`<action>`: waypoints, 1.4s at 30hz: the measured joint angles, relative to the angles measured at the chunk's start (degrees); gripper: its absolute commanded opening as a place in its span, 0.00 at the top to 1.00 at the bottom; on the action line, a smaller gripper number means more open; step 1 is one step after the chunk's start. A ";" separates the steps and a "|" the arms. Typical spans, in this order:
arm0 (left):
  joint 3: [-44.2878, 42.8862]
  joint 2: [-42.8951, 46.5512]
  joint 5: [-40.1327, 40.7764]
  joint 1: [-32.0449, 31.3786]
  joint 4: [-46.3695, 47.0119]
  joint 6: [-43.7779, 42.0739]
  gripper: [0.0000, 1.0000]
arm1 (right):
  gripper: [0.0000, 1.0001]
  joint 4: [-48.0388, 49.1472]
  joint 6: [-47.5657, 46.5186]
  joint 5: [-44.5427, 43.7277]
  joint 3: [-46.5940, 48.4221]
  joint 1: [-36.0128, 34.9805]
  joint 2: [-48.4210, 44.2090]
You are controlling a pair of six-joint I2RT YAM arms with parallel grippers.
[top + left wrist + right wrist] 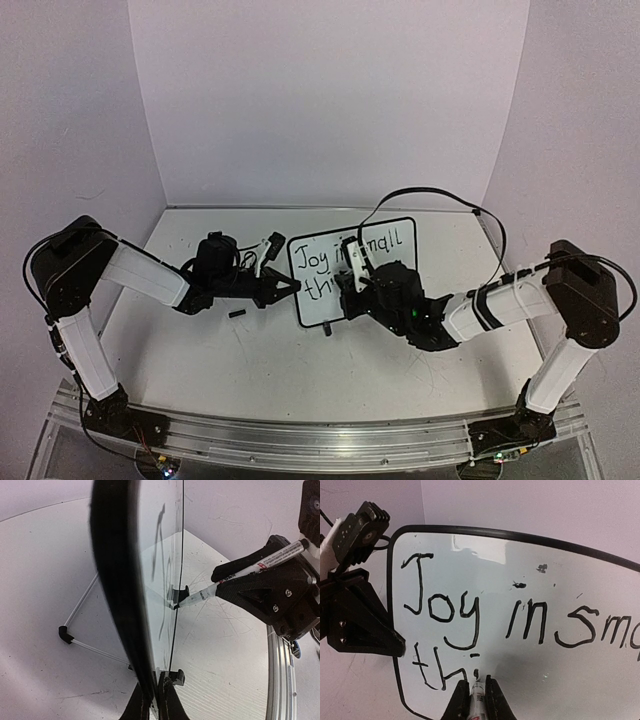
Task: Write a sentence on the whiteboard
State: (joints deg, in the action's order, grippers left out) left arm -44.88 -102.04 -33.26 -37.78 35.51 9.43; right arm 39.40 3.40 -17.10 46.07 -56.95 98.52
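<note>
The whiteboard (pixel 385 290) stands upright mid-table, propped on a wire stand. The sentence (pixel 310 258) on it reads "Joy in small" with "thi" begun below; the right wrist view shows the lettering (pixel 542 622) close up. My left gripper (pixel 292 288) is shut on the board's left edge, and the left wrist view shows its jaws clamped on the black frame (pixel 120 580) at the bottom (pixel 154 682). My right gripper (pixel 352 270) is shut on a black-tipped marker (pixel 476 700), whose tip touches the board at the unfinished "i" of "thi". The marker also shows in the left wrist view (pixel 250 567).
A small black piece (pixel 237 314), perhaps a cap, lies on the table left of the board. The wire stand ends in a black foot (pixel 64 635) behind the board. A black cable (pixel 430 195) arches over the board. An aluminium rail (pixel 300 435) runs along the near edge.
</note>
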 measured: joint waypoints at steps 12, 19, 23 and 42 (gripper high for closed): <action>0.00 0.02 0.00 0.00 -0.02 0.00 1.00 | 1.00 -0.22 1.61 0.01 -1.13 -0.59 1.03; 0.00 0.02 0.00 0.00 -0.02 0.02 1.00 | 1.00 -0.20 1.49 -0.52 -1.13 -0.61 1.16; 0.00 0.02 0.00 0.00 -0.02 0.02 1.00 | 1.00 -0.23 0.77 -1.49 -1.05 -0.64 1.16; 0.00 0.07 0.25 0.00 -0.08 0.03 1.00 | 1.00 -0.41 -1.86 -1.55 2.40 -0.58 0.51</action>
State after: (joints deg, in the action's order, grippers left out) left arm -44.88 -101.97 -33.01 -37.78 35.43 9.46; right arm 39.00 1.54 -18.65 48.48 -57.53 99.03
